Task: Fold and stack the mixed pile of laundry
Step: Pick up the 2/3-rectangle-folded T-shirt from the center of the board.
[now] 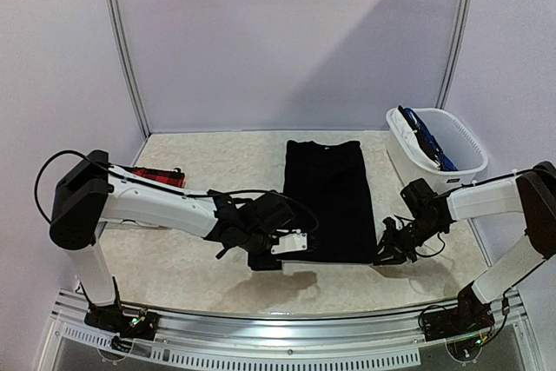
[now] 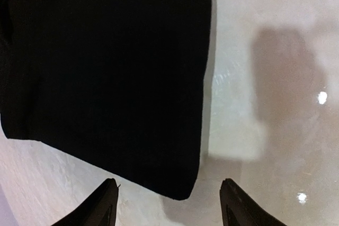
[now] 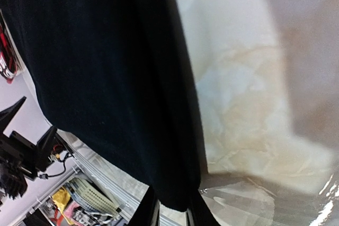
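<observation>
Top external view: right gripper point(image 3: 172, 211) pinched the black garment's point(image 1: 328, 188) near right corner, left gripper point(image 2: 169, 209) gaped open; a one-sided lift could skew it.

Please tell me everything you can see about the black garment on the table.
The black garment is plain, soft cloth. It looks like a T-shirt folded into a long rectangle, with the neckline at the far end. It lies flat in the middle of the marbled table. Its near right corner looks pinched in the right gripper. Its near left corner lies just in front of the open left gripper, apparently untouched.
</observation>
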